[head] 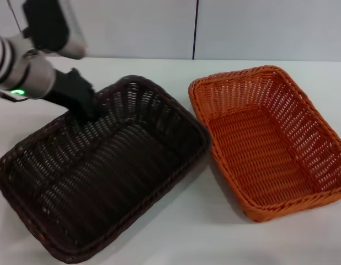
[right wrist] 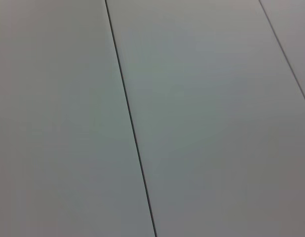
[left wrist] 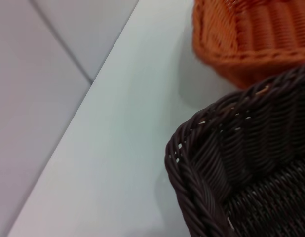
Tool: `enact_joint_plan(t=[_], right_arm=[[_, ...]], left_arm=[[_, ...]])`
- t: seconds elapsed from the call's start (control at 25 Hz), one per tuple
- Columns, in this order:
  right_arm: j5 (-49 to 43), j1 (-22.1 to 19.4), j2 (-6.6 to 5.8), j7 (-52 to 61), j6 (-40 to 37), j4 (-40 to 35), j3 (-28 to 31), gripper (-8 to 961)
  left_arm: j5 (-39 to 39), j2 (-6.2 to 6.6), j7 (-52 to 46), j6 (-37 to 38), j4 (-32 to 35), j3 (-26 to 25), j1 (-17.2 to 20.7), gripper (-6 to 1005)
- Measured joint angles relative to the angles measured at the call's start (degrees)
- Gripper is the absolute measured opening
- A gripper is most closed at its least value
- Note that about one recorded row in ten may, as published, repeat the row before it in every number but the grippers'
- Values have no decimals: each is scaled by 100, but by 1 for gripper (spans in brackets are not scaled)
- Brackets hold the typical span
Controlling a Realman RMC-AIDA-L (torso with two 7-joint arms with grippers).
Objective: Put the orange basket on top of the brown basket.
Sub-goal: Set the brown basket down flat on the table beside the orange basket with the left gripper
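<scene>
The brown basket (head: 104,176) lies on the left half of the white table, turned at an angle. The orange basket (head: 264,143) lies to its right, a small gap between them; both are empty, and only the orange one is flat on the table. My left gripper (head: 85,110) is down at the brown basket's far rim, near its back corner. The left wrist view shows that corner of the brown basket (left wrist: 241,163) close up, with a corner of the orange basket (left wrist: 251,39) beyond it. My right gripper is out of view.
The white table (head: 214,232) ends at a grey panelled wall (head: 242,27) at the back. The right wrist view shows only grey wall panels (right wrist: 192,123). Bare table (left wrist: 128,123) lies behind the brown basket's corner.
</scene>
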Motion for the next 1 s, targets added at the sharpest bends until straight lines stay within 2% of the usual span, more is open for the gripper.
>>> enact_joint_plan(t=[0.16, 0.32, 0.72, 0.88, 1.0], right_arm=[[-2, -37, 0, 0, -28, 65, -35, 694], [-6, -41, -1, 0, -32, 78, -55, 694], [-9, 25, -17, 0, -27, 26, -108, 694], [-9, 64, -28, 0, -2, -17, -108, 694], [-9, 88, -28, 0, 15, -61, -109, 694]], left_arm=[[-62, -93, 193, 249, 286, 28, -259, 292], [-492, -103, 220, 572, 631, 177, -441, 292], [-941, -115, 287, 953, 996, 428, -576, 287], [-1612, -136, 440, 1477, 1334, 853, -573, 284], [-1824, -153, 425, 1561, 1355, 946, -546, 283]])
